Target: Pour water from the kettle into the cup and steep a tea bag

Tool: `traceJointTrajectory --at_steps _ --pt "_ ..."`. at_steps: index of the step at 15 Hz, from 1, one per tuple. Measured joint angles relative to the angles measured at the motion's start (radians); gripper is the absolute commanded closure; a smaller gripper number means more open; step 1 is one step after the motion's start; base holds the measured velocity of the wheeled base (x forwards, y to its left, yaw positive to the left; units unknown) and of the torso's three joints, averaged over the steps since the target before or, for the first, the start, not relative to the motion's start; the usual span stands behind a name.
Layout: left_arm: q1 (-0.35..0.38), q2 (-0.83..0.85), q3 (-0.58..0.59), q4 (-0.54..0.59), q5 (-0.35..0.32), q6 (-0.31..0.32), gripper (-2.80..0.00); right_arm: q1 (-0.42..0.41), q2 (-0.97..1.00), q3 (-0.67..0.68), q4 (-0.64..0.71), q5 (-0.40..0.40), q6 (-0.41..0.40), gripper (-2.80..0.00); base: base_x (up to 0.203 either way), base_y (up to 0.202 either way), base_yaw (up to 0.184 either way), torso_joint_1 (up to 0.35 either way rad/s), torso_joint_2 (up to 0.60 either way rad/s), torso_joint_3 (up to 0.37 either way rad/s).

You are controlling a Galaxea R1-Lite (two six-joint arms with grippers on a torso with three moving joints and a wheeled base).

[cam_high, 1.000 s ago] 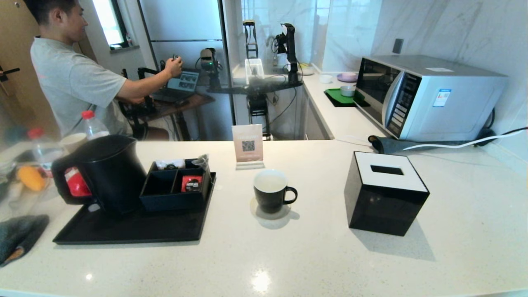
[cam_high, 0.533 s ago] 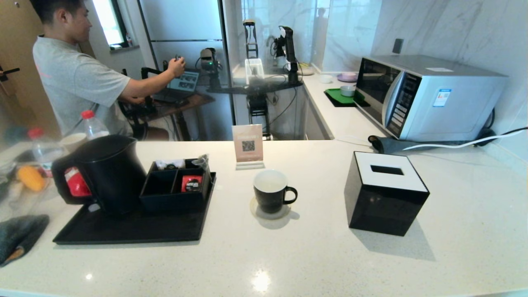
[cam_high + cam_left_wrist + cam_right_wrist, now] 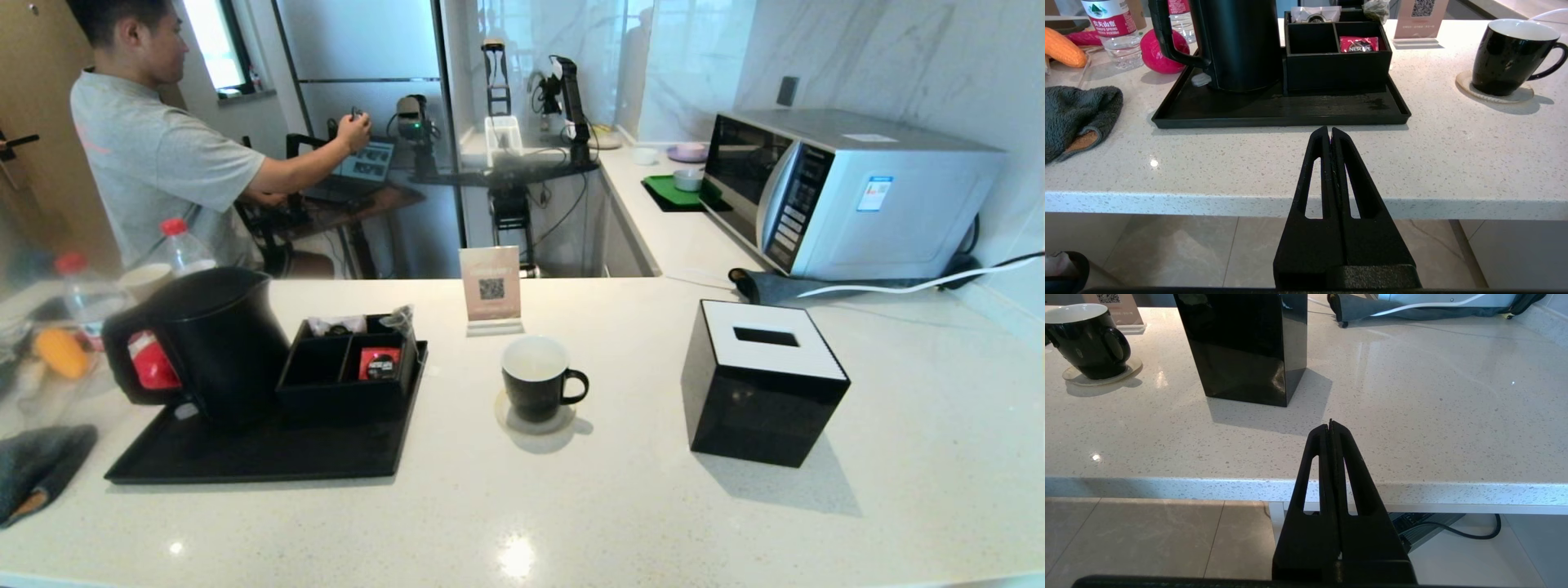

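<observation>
Nothing on the tabletop (image 3: 620, 506) has shifted over the last second; only the seated person (image 3: 155, 155) in the background has leaned a little and moved his raised hand. No arm shows in the head view, then or now.

Left gripper (image 3: 1330, 131): fingers pressed together, empty, held off the near edge of the tabletop and above its top surface, pointing at the black tray (image 3: 1274, 112). Straight ahead of it, on the tray, stands the compartment organiser (image 3: 1337, 61) with a red sachet (image 3: 1359, 43) in one cell. Ahead and toward the outer side, the kettle (image 3: 1237, 41) sits upright on the tray, loop handle facing away from the organiser. Ahead and toward the inner side, well apart, the cup (image 3: 1508, 57) stands on a pale coaster (image 3: 1494, 87).

Right gripper (image 3: 1330, 425): fingers likewise closed flat, empty, parked off the tabletop edge. Ahead of it stands the black tissue box (image 3: 1245, 347); beyond that, toward the robot's left, is the cup.

Progress, judged: none. Kettle not grasped, lid on. The cup's white inside looks dry in the head view, though clear water (image 3: 535, 363) would be hard to spot. The tea bag cannot be picked out with certainty; it may be among the items in the organiser's far cells. Remaining: grasp kettle, pour, return it, fetch bag, steep.
</observation>
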Motion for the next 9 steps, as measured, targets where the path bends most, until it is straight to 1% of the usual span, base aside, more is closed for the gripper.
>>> traceJointTrajectory --at_steps 9 --pt "0.000 0.000 0.000 0.001 0.000 -0.001 0.00 0.000 0.000 0.000 0.000 0.000 0.000 0.00 0.000 0.000 0.000 0.000 0.00 0.000"
